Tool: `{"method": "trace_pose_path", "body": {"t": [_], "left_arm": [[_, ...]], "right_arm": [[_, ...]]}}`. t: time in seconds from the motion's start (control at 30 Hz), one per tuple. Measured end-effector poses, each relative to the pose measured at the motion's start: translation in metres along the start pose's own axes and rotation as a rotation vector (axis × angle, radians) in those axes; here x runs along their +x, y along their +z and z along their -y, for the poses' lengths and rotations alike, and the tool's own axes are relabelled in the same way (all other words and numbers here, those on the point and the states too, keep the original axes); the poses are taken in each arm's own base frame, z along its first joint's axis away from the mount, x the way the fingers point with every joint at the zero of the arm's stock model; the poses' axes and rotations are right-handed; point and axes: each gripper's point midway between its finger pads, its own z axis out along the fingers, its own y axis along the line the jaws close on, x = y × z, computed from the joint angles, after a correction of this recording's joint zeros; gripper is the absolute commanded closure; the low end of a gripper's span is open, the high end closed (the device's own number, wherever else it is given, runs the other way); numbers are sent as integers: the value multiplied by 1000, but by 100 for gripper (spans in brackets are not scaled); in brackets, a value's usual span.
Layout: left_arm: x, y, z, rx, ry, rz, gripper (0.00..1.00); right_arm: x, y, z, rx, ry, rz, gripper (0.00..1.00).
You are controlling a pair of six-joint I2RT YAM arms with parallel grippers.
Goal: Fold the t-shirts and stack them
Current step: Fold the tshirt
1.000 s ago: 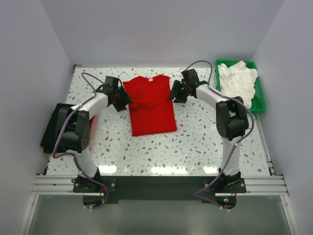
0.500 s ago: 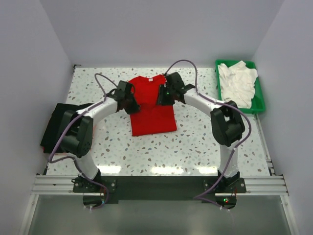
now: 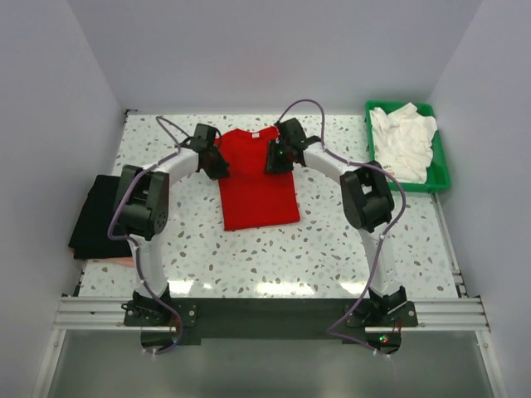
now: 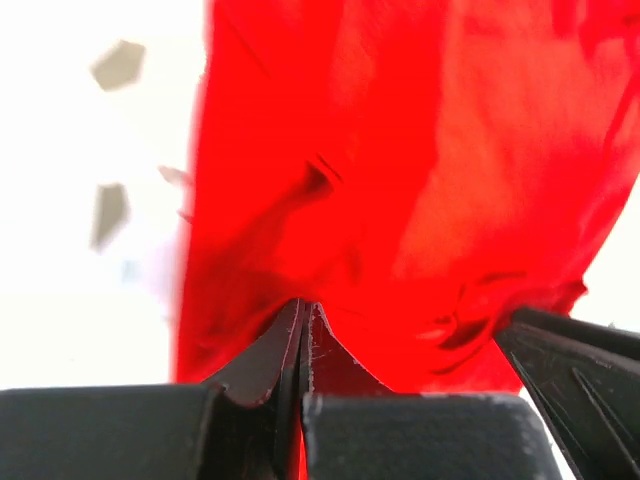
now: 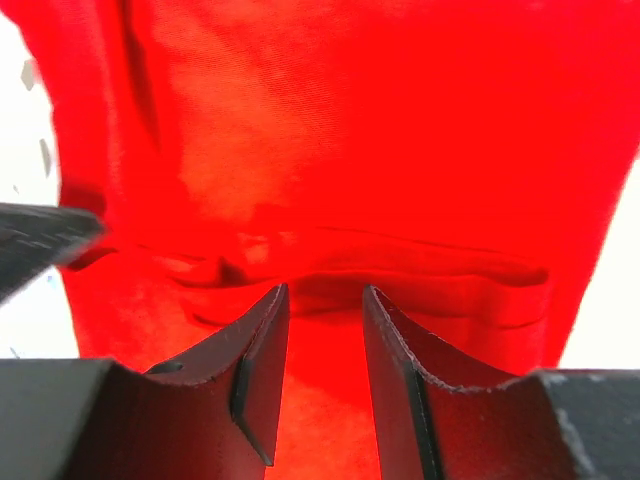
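Note:
A bright red t-shirt (image 3: pixel 255 186) lies flat in the middle of the table, neck at the far end. My left gripper (image 3: pixel 217 162) is at its upper left edge, and in the left wrist view the left gripper (image 4: pixel 305 303) is shut, with red cloth (image 4: pixel 420 180) puckered at its tips. My right gripper (image 3: pixel 274 159) rests on the upper right part of the shirt. Seen from the right wrist, the right gripper (image 5: pixel 325 290) stands open over a creased fold of the red cloth (image 5: pixel 350 120). A black t-shirt (image 3: pixel 95 215) lies at the table's left edge. White t-shirts (image 3: pixel 402 141) are heaped at the far right.
The white shirts lie in a green plastic tray (image 3: pixel 440 166) at the table's far right corner. White walls close in the table on the left, back and right. The speckled tabletop (image 3: pixel 274 257) shows between the red shirt and the arm bases.
Both grippers moved inward from the shirt's sides onto its upper part, and the top of the shirt now looks narrower. The left gripper shut. The right gripper's jaws narrowed.

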Motion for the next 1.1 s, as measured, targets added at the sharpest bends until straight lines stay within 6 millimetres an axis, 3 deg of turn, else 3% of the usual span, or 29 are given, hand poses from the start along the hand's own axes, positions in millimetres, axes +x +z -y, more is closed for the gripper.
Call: {"method": "trace_pose_path", "body": {"t": [0.1, 0.23, 0.43, 0.63, 0.77, 1.1], "left_arm": [[-10, 4, -10, -15, -23, 10, 98], [-7, 14, -15, -22, -29, -8, 100], [-6, 15, -14, -21, -31, -4, 100], [-1, 14, -16, -9, -58, 23, 100], [18, 4, -22, -3, -68, 28, 100], [78, -26, -38, 25, -48, -1, 100]], "right_arm": [[-1, 4, 12, 14, 17, -6, 61], [-4, 6, 25, 19, 46, -7, 60], [-5, 6, 29, 28, 52, -5, 60], [8, 2, 34, 25, 69, 9, 60], [25, -10, 38, 24, 91, 16, 61], [97, -56, 43, 0, 129, -12, 61]]}}
